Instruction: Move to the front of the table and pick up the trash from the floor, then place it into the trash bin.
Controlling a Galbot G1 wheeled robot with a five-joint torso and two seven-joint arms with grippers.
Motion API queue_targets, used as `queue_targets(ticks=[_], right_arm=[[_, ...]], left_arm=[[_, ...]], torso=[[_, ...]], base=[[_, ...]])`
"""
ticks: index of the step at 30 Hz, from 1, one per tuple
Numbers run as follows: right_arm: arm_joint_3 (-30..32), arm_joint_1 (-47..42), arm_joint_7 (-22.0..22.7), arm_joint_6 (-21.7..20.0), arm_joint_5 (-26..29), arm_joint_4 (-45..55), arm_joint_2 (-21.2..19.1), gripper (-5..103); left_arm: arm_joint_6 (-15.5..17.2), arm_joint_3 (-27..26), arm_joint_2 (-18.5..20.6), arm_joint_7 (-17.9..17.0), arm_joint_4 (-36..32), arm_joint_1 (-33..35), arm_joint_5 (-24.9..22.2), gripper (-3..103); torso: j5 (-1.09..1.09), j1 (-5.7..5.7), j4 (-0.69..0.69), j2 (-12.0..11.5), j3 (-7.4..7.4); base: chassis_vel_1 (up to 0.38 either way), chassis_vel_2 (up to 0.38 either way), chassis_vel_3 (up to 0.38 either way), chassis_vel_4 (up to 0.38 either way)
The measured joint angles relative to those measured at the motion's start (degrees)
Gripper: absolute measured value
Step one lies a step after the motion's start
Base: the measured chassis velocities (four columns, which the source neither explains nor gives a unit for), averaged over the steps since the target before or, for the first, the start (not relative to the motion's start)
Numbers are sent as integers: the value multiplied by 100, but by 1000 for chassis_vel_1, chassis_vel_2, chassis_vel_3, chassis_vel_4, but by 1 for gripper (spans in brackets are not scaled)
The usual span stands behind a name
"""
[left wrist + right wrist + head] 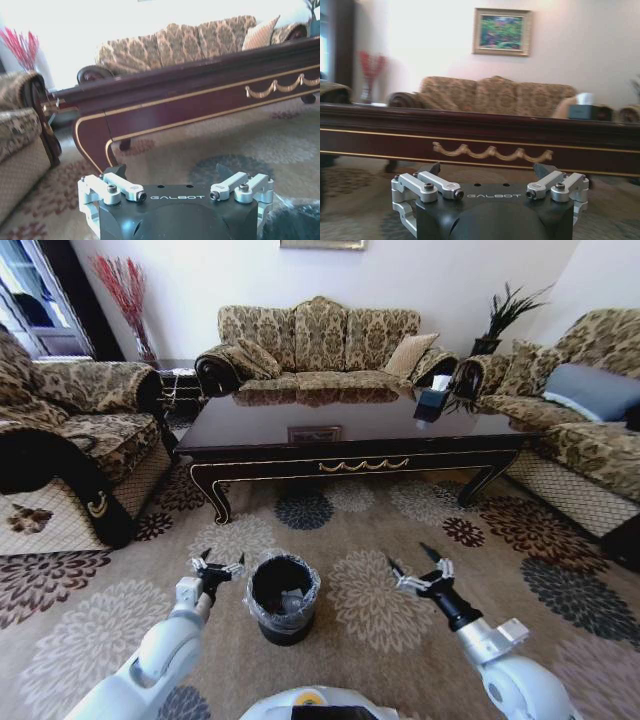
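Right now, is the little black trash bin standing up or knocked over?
Standing up. The trash bin sits upright on the carpet, its round liner-wrapped rim facing up, between the left gripper and right gripper.

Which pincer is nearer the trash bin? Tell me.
Left. The left pincer hangs open right beside the trash bin rim; the right pincer, also open, is farther off across the carpet.

Two glossy white arm shells ending in silver wrist collars. Left pincer (pixel 218 567) and right pincer (pixel 417 567): black housing lettered GALBOT, silver linkage bars fastened with dark screws, black pointed fingertips (pixel 435 168). White base with yellow mark.
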Motion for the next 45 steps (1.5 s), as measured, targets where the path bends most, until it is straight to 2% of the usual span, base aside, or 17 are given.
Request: queue_targets(ticks=[1, 2, 6, 7, 11, 16, 26, 45], right_arm=[[0, 0, 0, 0, 0, 0, 0, 100], [1, 80, 175, 65, -17, -215, 23, 100], [91, 58, 307, 253, -141, -525, 221, 100], [91, 58, 307, 253, -141, -525, 221, 100], [108, -23, 271, 554, -500, -730, 467, 100], [85, 14, 91, 676, -582, -882, 613, 100], [90, 83, -229, 717, -567, -974, 613, 100], [97, 77, -248, 714, -559, -967, 609, 100]], left_arm=[[0, 0, 0, 0, 0, 0, 0, 100], [-171, -117, -100, 85, -8, 140, 141, 100], [-731, -538, -518, 381, -12, 595, 493, 100], [-731, -538, -518, 381, -12, 595, 493, 100], [-1166, -1001, -991, 763, -55, 1081, 665, 100], [-1485, -1051, -1262, 989, -115, 1502, 817, 100], [-1683, -1055, -1351, 1180, -158, 1789, 825, 100], [-1671, -1032, -1329, 1171, -157, 1770, 791, 100]], torso=[[0, 0, 0, 0, 0], [0, 0, 0, 0, 1], [-1, 0, -1, 0, 0], [-1, 0, -1, 0, 0], [0, 0, -1, 0, 0], [0, 0, 0, 0, 0], [-1, 0, 0, 0, 0], [-1, 1, -1, 0, 1]], base=[[0, 0, 0, 0], [0, 0, 0, 0], [0, 0, 0, 0], [0, 0, 0, 0], [0, 0, 0, 0], [0, 0, 0, 0], [0, 0, 0, 0], [0, 0, 0, 0]])
